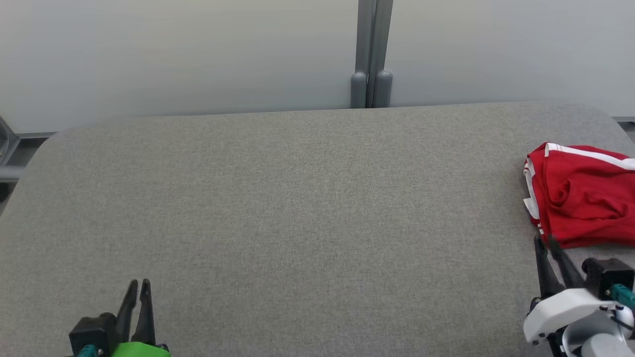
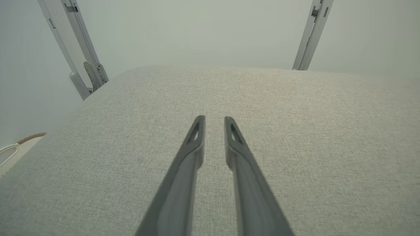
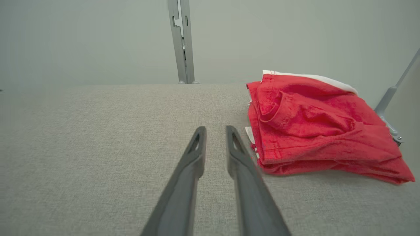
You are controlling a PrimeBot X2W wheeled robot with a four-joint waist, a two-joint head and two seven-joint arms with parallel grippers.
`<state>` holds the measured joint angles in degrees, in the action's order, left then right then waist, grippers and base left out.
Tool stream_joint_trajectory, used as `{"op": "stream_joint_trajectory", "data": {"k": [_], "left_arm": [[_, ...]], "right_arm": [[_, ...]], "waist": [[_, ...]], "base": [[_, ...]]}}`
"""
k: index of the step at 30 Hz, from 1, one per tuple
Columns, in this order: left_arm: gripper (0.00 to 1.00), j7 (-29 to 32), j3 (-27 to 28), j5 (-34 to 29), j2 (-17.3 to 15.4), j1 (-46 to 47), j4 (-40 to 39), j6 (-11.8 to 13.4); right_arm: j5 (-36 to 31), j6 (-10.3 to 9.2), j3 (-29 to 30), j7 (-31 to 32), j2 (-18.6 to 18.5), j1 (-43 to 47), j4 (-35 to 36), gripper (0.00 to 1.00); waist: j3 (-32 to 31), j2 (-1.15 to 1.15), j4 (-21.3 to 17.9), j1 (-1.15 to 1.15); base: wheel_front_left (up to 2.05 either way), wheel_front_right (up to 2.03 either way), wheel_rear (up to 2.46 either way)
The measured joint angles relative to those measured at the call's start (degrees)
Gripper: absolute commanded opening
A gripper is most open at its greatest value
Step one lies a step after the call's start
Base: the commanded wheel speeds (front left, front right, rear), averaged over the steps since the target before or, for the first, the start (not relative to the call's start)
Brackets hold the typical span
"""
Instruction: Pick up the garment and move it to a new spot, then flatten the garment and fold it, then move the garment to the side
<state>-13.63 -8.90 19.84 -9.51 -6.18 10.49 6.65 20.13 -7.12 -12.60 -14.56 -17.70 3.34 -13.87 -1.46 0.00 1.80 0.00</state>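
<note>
Head view: high, angled down over table (image 1: 297,198). Wrist views: low, close behind left gripper (image 2: 215,118), right gripper (image 3: 216,128), facing wall (image 2: 197,32). Shared: table; garment (image 3: 315,124) beside right gripper.

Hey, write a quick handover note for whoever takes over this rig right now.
Left gripper: jaws slightly apart, empty, at the table's near left.
Right gripper: jaws slightly apart, empty, fingertips by the red garment's near corner, contact unclear.
Red garment: folded bundle at the table's right side.
Done: apparently folded and moved aside.
Left: check the fold; nothing else evident.
</note>
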Motion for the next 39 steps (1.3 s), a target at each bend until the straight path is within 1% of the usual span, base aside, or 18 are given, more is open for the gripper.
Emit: {"op": "stream_joint_trajectory", "data": {"k": [5,10,11,19,26,39], "left_arm": [[0.0,0.07,-0.8,0.2,1.81,-1.14,2.58,-0.09],[0.0,1.09,-0.11,2.42,1.85,-1.11,3.05,-0.48],[0.0,1.6,0.24,4.17,1.93,-1.05,3.3,-0.63],[0.0,3.36,1.41,10.99,2.59,-0.83,3.52,-1.69],[0.0,4.6,2.22,14.97,2.8,-0.21,3.66,-2.65],[0.0,7.16,4.22,23.62,3.46,1.21,3.98,-4.44]], "right_arm": [[0.2,0.04,-0.99,0.18,2.97,2.25,-2.43,0.0],[2.5,0.59,-0.03,1.0,3.26,2.27,-2.5,0.0],[4.23,0.75,0.48,1.44,3.44,2.14,-2.53,0.0],[10.9,2.05,1.97,3.12,4.67,1.82,-2.52,0.0],[14.94,2.64,3.32,4.53,5.31,1.5,-2.52,0.0],[23.73,4.61,6.15,7.34,6.98,0.24,-2.5,0.0]], "waist": [[-0.01,0.0,0.01,0.0],[0.08,0.0,-0.09,0.0],[0.12,0.0,-0.13,0.0],[0.24,0.0,-0.28,0.0],[0.34,0.0,-0.39,0.0],[0.54,0.0,-0.62,0.0]], "base": [[0.0,0.0,0.0],[0.0,0.0,0.0],[0.0,0.0,0.0],[0.0,0.0,0.0],[0.0,0.0,0.0],[0.0,0.0,0.0]]}}
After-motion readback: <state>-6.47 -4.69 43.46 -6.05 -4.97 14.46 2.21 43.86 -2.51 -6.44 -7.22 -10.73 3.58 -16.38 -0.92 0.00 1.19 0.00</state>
